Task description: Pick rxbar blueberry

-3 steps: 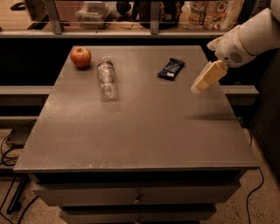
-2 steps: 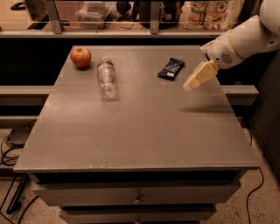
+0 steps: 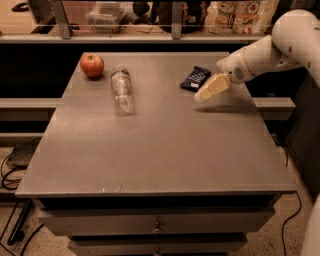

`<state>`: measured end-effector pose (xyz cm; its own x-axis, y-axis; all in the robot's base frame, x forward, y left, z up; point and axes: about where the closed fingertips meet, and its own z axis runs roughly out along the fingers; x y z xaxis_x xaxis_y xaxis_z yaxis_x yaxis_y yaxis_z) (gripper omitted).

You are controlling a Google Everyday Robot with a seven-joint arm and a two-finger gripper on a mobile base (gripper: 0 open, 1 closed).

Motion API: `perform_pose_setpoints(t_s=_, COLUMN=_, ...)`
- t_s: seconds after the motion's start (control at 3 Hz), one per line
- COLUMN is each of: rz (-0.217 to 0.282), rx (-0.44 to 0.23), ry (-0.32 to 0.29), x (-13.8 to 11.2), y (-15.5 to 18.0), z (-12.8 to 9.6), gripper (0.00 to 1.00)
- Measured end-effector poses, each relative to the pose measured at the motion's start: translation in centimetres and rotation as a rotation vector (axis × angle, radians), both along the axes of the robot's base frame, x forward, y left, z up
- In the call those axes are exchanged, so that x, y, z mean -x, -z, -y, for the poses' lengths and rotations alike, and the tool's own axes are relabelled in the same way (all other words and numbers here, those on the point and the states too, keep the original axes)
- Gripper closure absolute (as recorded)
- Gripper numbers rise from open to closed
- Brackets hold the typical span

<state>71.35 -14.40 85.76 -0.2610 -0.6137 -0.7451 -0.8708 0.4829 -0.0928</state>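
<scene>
The rxbar blueberry [image 3: 195, 78], a small flat bar in a dark navy wrapper with white lettering, lies on the grey table [image 3: 160, 145] at its far right. My gripper [image 3: 202, 95] reaches in from the right on a white arm and hangs just to the right of the bar and a little nearer, above the table top. It holds nothing.
A clear plastic bottle [image 3: 122, 90] lies on its side at the far left-centre of the table. A red apple [image 3: 92, 65] sits at the far left corner. A shelf with bags and containers [image 3: 165, 15] runs behind the table. Cables [image 3: 10, 170] lie on the floor at left.
My gripper has moved to the left, closer to the rxbar blueberry. The bar, bottle and apple have not moved.
</scene>
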Motion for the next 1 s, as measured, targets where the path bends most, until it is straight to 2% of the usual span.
perform_pose_setpoints(t_s=0.33, rz=-0.009, rx=-0.040, ry=0.019, x=-1.4, y=1.2, z=-1.0, gripper=0.00)
perform_pose_setpoints(t_s=1.0, rz=-0.040, rx=-0.160, ry=0.033, x=-3.5, y=2.7, z=-3.6, gripper=0.02)
